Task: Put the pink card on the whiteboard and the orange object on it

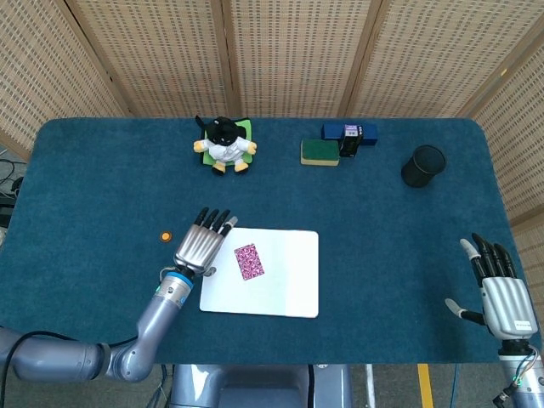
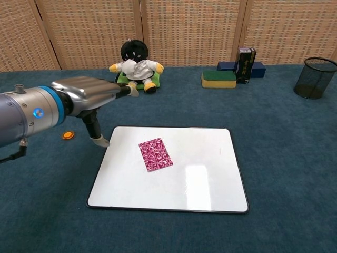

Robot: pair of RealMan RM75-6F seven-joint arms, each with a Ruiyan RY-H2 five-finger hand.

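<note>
The pink patterned card point(image 1: 248, 261) point(image 2: 155, 154) lies flat on the left part of the whiteboard point(image 1: 289, 289) point(image 2: 205, 179). My left hand point(image 1: 201, 243) point(image 2: 89, 97) hovers over the board's left edge, fingers spread, holding nothing. A small orange object point(image 1: 166, 236) point(image 2: 67, 135) sits on the cloth to the left of the board, just beyond that hand. My right hand point(image 1: 501, 293) rests open at the table's near right corner, seen only in the head view.
At the back stand a plush toy on a green pad point(image 1: 224, 144) point(image 2: 135, 66), a green-yellow sponge point(image 1: 320, 152) point(image 2: 218, 79), a blue and black box point(image 1: 348, 134) point(image 2: 244, 64) and a black mesh cup point(image 1: 422, 165) point(image 2: 315, 77).
</note>
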